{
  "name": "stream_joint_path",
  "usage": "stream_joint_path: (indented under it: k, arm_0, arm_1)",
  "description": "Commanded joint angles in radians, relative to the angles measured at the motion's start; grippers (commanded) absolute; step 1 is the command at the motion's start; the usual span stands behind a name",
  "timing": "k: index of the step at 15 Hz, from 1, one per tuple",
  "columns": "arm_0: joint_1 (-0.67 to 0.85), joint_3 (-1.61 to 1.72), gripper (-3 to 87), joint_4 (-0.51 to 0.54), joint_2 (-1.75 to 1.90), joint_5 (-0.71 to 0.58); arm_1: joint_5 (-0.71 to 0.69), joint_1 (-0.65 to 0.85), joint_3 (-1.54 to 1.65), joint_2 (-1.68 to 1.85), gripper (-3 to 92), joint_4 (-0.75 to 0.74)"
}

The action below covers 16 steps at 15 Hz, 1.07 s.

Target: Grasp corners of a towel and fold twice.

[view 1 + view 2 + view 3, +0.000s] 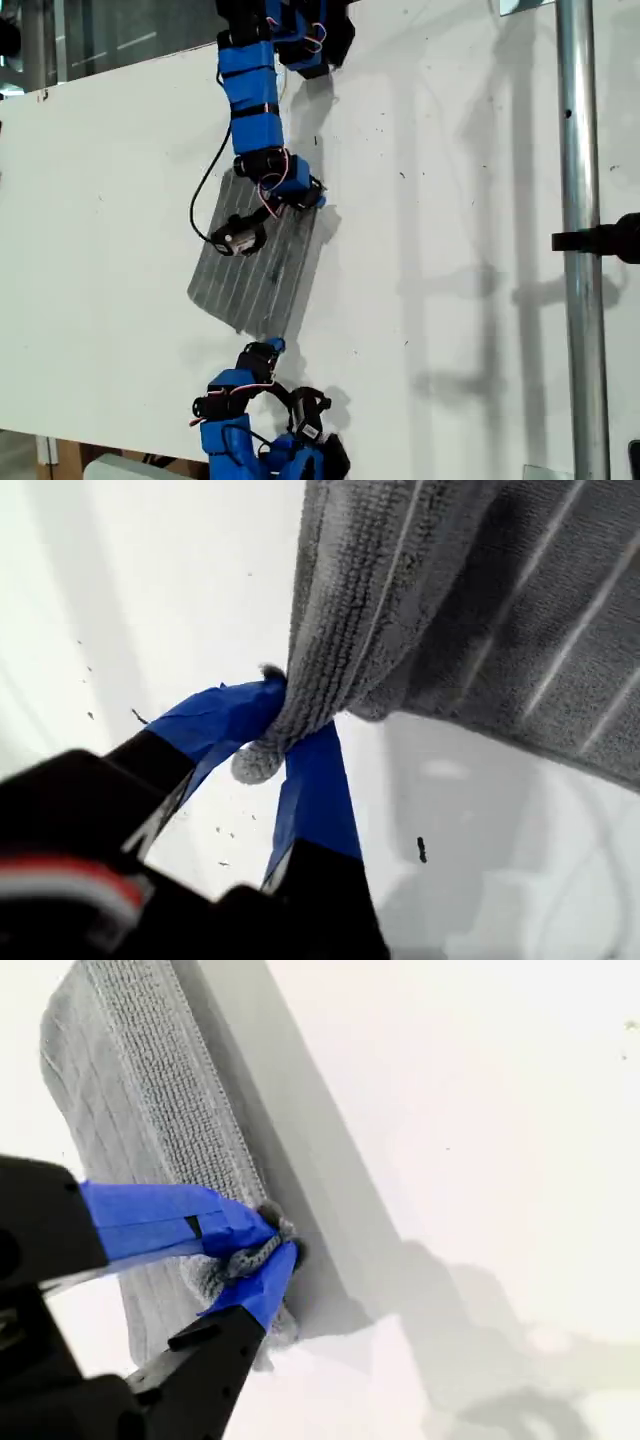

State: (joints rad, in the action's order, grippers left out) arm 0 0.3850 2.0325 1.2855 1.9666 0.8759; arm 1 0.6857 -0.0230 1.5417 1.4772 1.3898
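On the white worktop [120,220] the towel [262,268] runs lengthwise between both arms; my first pincer [272,738] and second pincer [270,1245] each pinch 1 corner.

Grey striped towel [262,262], folded and held off the white surface [450,250]

The towel hangs as a slanted, roughly four-sided panel, its fine pale stripes running lengthwise (a doubled edge shows in the second wrist view). One of the corners [262,760] is bunched to a rounded tip; another corner [250,1255] is crumpled between blue tips.
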Motion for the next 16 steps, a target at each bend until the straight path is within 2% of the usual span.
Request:
stream_joint_path:
  k: [1,5,8,11,14,16]
  arm_0:
    - [0.156,-0.126,-2.6,-0.037,-0.046,-0.160]
    - [0.382,-0.558,-2.6,-0.035,-0.374,-0.449]
    - [0.460,-0.936,-2.6,-0.037,-0.643,-0.600]
    - [0.479,-1.132,-2.6,-0.077,-0.693,-0.629]
    - [0.468,-0.992,-2.6,-0.175,-0.644,-0.637]
    - [0.459,-0.910,-2.6,-0.178,-0.683,-0.609]
  arm_1:
    - [-0.083,0.184,0.002,0.107,-0.3,0.031]
    - [-0.288,0.568,-0.005,0.140,-0.3,0.012]
    - [-0.380,0.753,-0.032,0.213,-0.3,-0.025]
    - [-0.402,0.805,-0.046,0.360,-0.3,-0.052]
    - [-0.397,0.790,0.083,0.449,-0.3,-0.101]
    - [-0.354,0.724,0.193,0.405,-0.3,-0.118]
